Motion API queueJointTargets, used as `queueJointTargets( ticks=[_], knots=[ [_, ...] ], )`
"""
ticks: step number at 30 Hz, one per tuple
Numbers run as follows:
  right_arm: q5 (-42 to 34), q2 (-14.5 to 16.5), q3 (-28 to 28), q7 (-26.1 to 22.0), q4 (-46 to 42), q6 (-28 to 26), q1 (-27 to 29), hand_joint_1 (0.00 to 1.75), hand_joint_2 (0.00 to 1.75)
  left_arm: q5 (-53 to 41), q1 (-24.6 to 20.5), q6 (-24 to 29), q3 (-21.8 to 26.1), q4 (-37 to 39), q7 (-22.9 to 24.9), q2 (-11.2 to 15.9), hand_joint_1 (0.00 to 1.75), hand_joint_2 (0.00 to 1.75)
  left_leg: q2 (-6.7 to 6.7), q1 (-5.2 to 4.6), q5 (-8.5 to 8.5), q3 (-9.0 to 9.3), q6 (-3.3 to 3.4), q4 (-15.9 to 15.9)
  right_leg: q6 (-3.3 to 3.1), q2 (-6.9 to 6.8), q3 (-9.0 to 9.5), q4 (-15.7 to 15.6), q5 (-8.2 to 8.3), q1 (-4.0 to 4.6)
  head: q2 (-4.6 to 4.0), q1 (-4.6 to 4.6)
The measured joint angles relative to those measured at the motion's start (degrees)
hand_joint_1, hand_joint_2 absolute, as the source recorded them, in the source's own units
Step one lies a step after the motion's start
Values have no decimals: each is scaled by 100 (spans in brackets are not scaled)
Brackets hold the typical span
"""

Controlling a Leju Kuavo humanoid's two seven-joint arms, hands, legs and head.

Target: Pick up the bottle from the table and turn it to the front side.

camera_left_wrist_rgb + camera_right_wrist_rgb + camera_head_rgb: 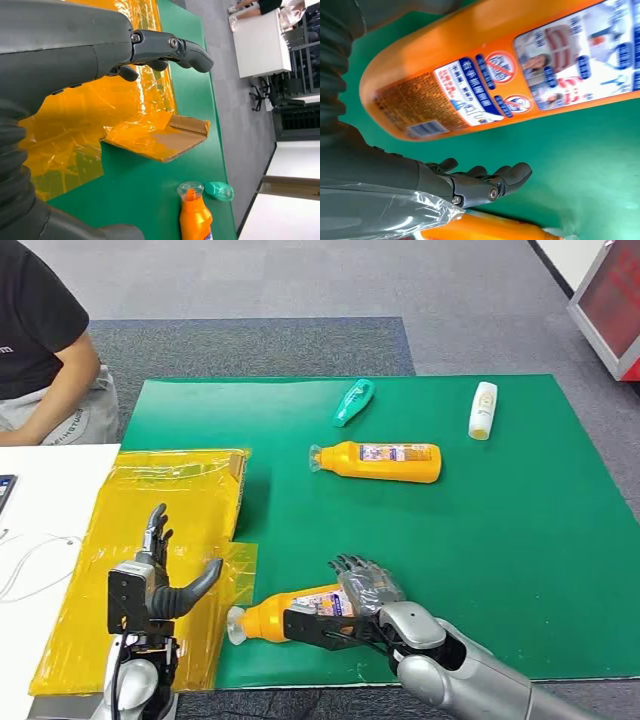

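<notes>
Near orange bottle (275, 618) lies on its side at the green worktop's (490, 560) front edge, cap leftward; right hand (362, 595) rests over its body, grasp unclear. Left hand (162, 575) hovers released above yellow film (166, 510).

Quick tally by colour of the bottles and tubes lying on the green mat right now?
Orange bottles: 2 (near bottle, far bottle)
Green tube: 1
White bottle: 1
Total: 4
</notes>
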Motion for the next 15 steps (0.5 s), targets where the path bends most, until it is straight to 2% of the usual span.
queueJointTargets(
  ticks=[5, 15],
  knots=[
    [-79, 33, -2, 0, -20, -105, 206, 0, 175, -10, 19, 52, 0, 0, 0, 4, 0, 175, -1, 0, -1, -3, 0, 0, 0, -2, -2, 0, -1, 0, 0, 2],
    [-272, -2, -210, 0, -9, -108, 261, 0, 175, -17, 52, 137, 13, 0, -6, 35, 0, 175, -2, 0, 0, -2, 0, 0, 0, -3, -1, 0, 0, 0, 0, 2]
  ],
)
